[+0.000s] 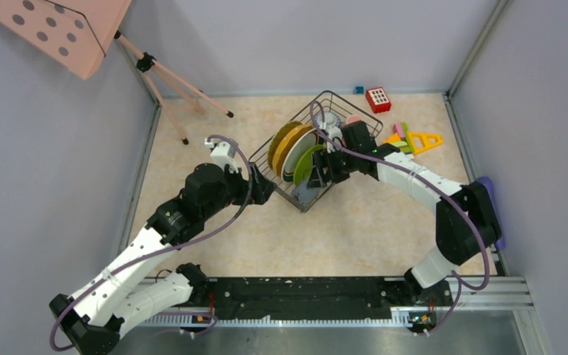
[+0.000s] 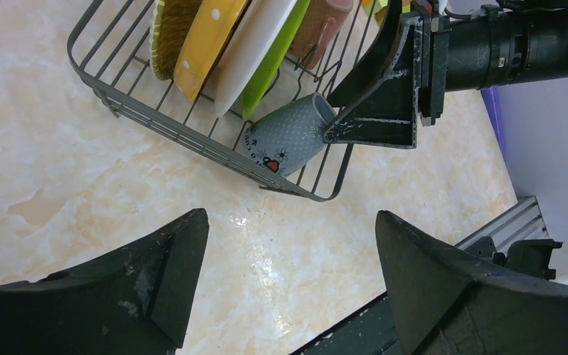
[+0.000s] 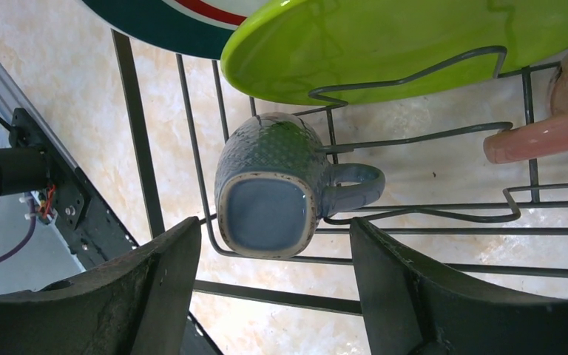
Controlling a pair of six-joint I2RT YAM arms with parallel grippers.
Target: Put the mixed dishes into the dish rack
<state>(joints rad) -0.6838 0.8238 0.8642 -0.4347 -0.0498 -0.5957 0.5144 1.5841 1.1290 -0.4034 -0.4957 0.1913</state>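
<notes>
The right gripper (image 3: 274, 237) has its jaws wide apart and holds nothing. The grey mug (image 3: 266, 200) lies on its side just past the fingertips, at the centre of the right wrist view, with its handle pointing right. In the left wrist view it sits in the lower right corner of the dish rack (image 2: 192, 139). Above the mug, the lime-green plate (image 3: 414, 44) and the white plate with dark green rim (image 3: 155, 22) stand upright in the dividers. The pink mug (image 3: 540, 137) shows at the right edge. The left gripper (image 2: 288, 222), also spread and empty, hovers over the marbled tabletop (image 2: 59, 192) outside the rack.
</notes>
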